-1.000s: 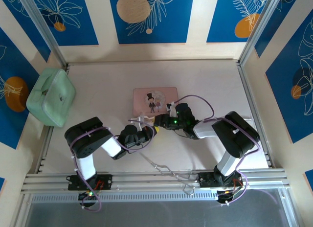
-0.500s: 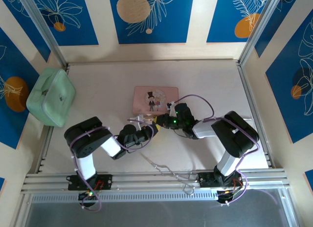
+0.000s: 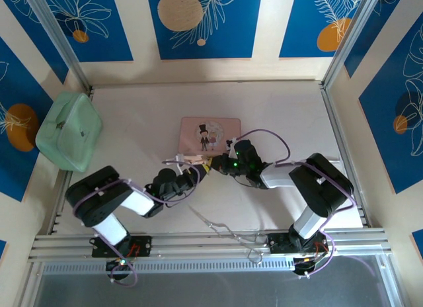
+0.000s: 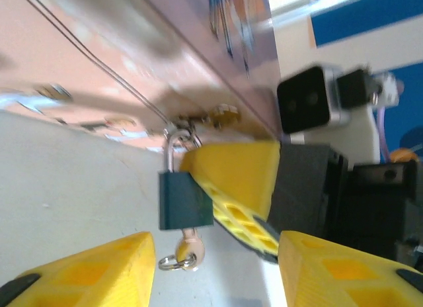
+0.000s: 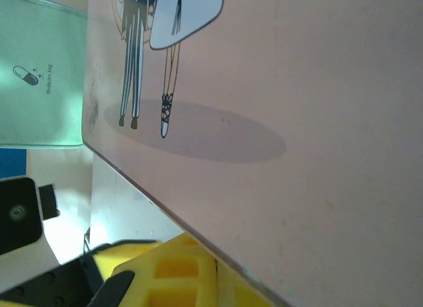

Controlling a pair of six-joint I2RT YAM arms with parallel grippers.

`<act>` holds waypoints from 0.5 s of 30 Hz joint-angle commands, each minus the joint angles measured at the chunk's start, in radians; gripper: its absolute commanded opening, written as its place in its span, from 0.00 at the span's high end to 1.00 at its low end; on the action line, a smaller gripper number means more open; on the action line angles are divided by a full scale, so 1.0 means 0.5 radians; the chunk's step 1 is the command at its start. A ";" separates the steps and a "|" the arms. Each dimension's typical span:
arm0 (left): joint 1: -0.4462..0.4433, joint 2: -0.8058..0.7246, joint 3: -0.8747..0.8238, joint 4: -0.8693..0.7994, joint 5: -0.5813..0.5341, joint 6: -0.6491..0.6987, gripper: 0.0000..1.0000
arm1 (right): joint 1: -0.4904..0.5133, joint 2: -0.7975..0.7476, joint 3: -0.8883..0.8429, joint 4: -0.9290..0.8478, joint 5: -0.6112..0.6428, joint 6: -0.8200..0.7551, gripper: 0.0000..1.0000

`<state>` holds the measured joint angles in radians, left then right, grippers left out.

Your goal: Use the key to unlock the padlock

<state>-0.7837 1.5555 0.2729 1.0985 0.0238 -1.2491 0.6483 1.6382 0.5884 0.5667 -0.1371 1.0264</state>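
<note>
Padlock (image 4: 185, 201) (key (image 4: 190, 246) in it) sits pinched in the closed right gripper (image 3: 213, 164); left gripper (image 4: 215, 270) gapes empty.

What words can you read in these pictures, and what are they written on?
"Medicine bag": printed on the mint-green pouch, next to a little pill sign.
The pink tin has a drawing of a couple, with no words to read.
The padlock is too blurred to read any marking.
</note>
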 commanded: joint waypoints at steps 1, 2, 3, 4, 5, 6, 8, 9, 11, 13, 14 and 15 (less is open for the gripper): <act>0.046 -0.153 0.064 -0.384 -0.017 0.003 0.56 | 0.029 0.024 -0.076 -0.281 -0.103 0.208 1.00; 0.045 -0.170 0.116 -0.479 0.008 0.022 0.59 | 0.029 0.030 -0.077 -0.277 -0.105 0.211 1.00; 0.047 -0.172 0.166 -0.566 0.034 0.031 0.61 | 0.027 0.035 -0.070 -0.277 -0.106 0.214 1.00; 0.051 -0.167 0.199 -0.629 0.049 0.029 0.62 | 0.028 0.042 -0.069 -0.272 -0.107 0.217 1.00; 0.054 -0.152 0.214 -0.660 0.056 0.019 0.63 | 0.029 0.049 -0.066 -0.266 -0.109 0.222 1.00; 0.055 -0.136 0.215 -0.670 0.057 -0.010 0.62 | 0.029 0.057 -0.064 -0.265 -0.111 0.226 1.00; 0.069 -0.098 0.203 -0.680 0.069 -0.071 0.61 | 0.029 0.064 -0.062 -0.257 -0.121 0.230 1.00; 0.075 -0.082 0.200 -0.689 0.082 -0.099 0.61 | 0.029 0.062 -0.063 -0.255 -0.121 0.234 1.00; 0.082 -0.065 0.189 -0.695 0.084 -0.125 0.61 | 0.029 0.062 -0.066 -0.259 -0.125 0.239 1.00; 0.086 -0.051 0.181 -0.661 0.092 -0.135 0.61 | 0.029 0.058 -0.063 -0.264 -0.128 0.245 1.00; 0.086 -0.039 0.187 -0.636 0.104 -0.137 0.62 | 0.029 0.056 -0.060 -0.273 -0.128 0.248 1.00; 0.087 -0.023 0.196 -0.614 0.117 -0.146 0.62 | 0.029 0.056 -0.057 -0.286 -0.126 0.256 1.00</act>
<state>-0.7517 1.5269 0.3710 0.7910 0.0605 -1.3041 0.6487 1.6367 0.5888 0.5640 -0.1371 1.0367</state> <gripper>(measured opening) 0.379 0.045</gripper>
